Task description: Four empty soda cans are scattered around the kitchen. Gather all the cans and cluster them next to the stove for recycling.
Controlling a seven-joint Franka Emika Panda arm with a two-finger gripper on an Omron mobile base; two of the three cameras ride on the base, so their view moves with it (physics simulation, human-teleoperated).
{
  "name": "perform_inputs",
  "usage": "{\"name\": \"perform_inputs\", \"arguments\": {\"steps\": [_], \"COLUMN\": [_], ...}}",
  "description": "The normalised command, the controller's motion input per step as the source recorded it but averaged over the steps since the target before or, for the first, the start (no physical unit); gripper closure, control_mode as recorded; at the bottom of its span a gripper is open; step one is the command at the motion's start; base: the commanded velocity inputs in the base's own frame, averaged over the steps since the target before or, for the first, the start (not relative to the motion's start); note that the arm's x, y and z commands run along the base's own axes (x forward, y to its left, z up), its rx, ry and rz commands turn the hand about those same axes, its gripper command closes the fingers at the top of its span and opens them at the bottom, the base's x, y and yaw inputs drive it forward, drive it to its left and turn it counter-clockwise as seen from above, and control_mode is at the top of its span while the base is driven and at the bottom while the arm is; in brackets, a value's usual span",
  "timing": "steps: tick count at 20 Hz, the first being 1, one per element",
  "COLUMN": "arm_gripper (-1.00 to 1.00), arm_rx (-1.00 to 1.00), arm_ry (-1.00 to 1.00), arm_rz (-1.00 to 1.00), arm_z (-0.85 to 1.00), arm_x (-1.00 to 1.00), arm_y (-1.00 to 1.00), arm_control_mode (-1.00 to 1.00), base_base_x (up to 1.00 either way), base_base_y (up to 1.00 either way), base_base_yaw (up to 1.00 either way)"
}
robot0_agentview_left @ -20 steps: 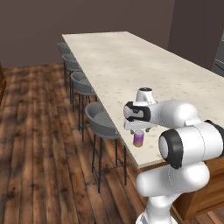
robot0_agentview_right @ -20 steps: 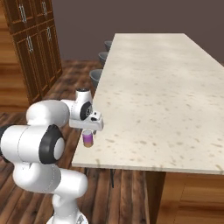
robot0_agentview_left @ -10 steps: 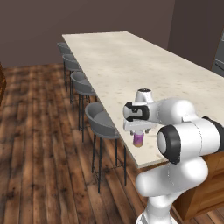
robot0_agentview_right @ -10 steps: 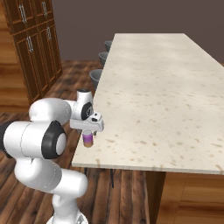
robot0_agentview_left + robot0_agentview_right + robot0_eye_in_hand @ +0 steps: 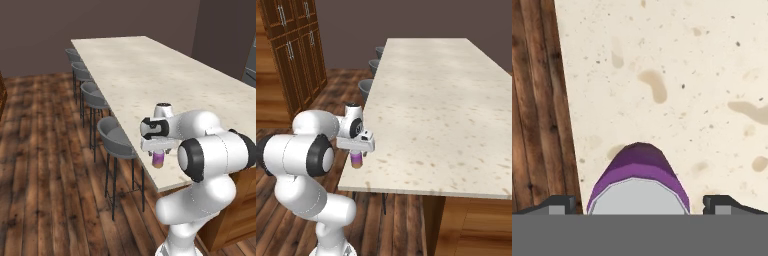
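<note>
The hand (image 5: 640,206) is hanging spread wide, a finger at each side of the purple soda can (image 5: 638,187) without clamping it. The can is standing upright at the worktop's (image 5: 441,100) near left edge, so gathering is apparently only beginning: this can is waiting to be gripped and carried off.

1. The surface (image 5: 150,65) looks like pale speckled stone, smooth and matt, right out to its near edge.
2. The purple can (image 5: 639,172) has a smooth coloured wall and a flat silvery metal-looking top.
3. The floor (image 5: 45,165) is dark wooden planks with visible grain.
4. The stools (image 5: 116,137) have smooth grey seats on thin dark legs.
5. The cabinets (image 5: 298,45) look like brown wood with panelled doors.
</note>
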Motion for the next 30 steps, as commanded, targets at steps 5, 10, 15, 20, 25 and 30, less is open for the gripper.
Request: {"name": "perform_inputs", "arguments": {"steps": [5,10,15,20,25,30], "arm_gripper": [-1.0,-1.0,-1.0,1.0,1.0,1.0], "arm_rx": [0.0,0.0,0.0,0.0,0.0,0.0], "arm_ry": [0.03,0.03,0.04,0.04,0.0,0.0], "arm_rz": [0.0,0.0,0.0,0.0,0.0,0.0], "arm_z": [-0.08,-0.07,-0.05,-0.02,0.0,0.01], "arm_x": [0.03,0.02,0.02,0.0,0.0,0.0], "arm_y": [0.0,0.0,0.0,0.0,0.0,0.0], "arm_control_mode": [-1.0,-1.0,-1.0,-1.0,-1.0,-1.0], "base_base_x": [0.0,0.0,0.0,0.0,0.0,0.0], "base_base_y": [0.0,0.0,0.0,0.0,0.0,0.0], "base_base_yaw": [0.0,0.0,0.0,0.0,0.0,0.0]}}
